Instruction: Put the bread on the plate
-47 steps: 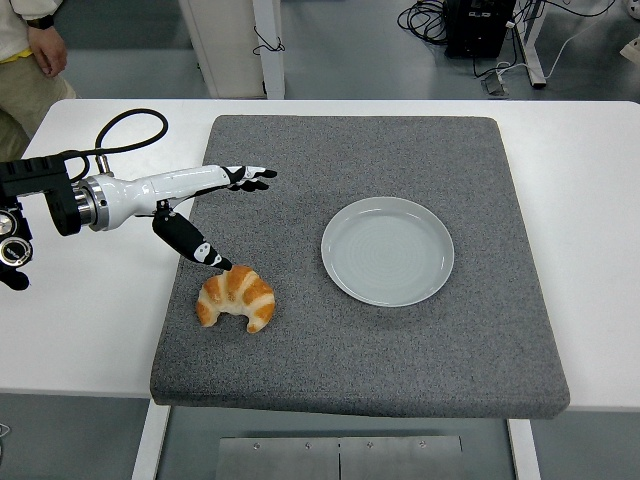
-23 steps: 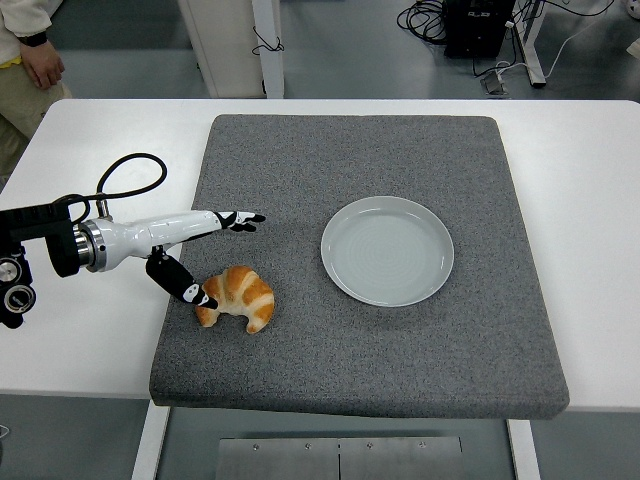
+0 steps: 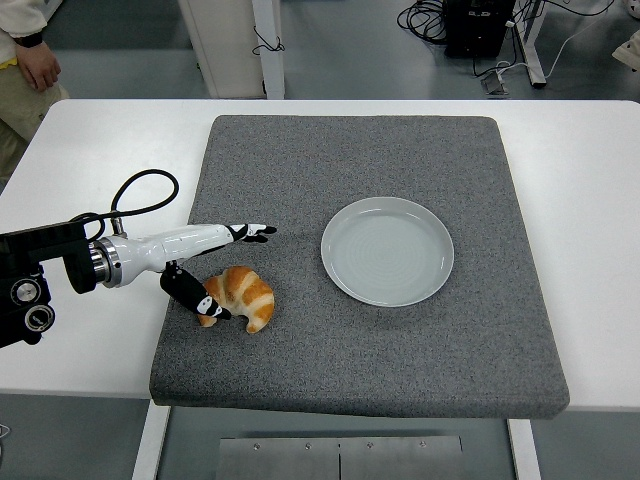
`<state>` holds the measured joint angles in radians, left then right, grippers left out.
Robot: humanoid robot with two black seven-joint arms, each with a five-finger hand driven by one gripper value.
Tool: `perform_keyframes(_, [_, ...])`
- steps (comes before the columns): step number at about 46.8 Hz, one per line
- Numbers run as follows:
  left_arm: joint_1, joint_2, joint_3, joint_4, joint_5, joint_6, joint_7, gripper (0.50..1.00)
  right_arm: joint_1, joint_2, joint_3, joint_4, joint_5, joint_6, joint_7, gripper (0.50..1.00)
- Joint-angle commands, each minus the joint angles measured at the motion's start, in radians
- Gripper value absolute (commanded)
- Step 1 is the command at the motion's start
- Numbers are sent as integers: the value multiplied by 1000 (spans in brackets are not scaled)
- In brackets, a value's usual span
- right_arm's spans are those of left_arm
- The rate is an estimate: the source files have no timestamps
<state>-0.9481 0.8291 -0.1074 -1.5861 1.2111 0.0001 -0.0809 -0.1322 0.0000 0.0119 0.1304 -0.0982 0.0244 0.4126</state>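
White left hand (image 3: 200, 262) fingers (image 3: 250, 232) spread open, thumb (image 3: 195, 296) touching bread (image 3: 240, 296); nothing gripped.

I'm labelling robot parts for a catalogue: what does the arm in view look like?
The left arm is black and blocky with round silver fittings, and a black cable loops above it. The left hand has a glossy white shell and slim black fingers with white markings.

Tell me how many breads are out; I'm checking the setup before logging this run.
1. A single croissant lies on the grey mat, left of the empty plate, with the left hand at its left end. Nothing looks hidden.
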Motion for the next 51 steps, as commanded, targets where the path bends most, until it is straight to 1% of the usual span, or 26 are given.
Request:
perform_keyframes(1, [8,-1,0,3,1,1,0,969,0,0,0,0,0,0,0,1000])
perform_keyframes(15, [26,-13,5,14,5,38,-2,969,0,0,0,0,0,0,0,1000])
perform_keyframes(26, [45,-28,3,17,25,46,-2,969,0,0,0,0,0,0,0,1000])
perform_keyframes(39, [66,-47,-2,28,25,72,-2,968,0,0,0,0,0,0,0,1000])
perform_keyframes(49, [68,-57,3,54,45,92,-2,945,0,0,-1,0,0,0,0,1000])
perform_keyframes(51, [68,-59,3,55,48,93,-2,928,0,0,0,0,0,0,0,1000])
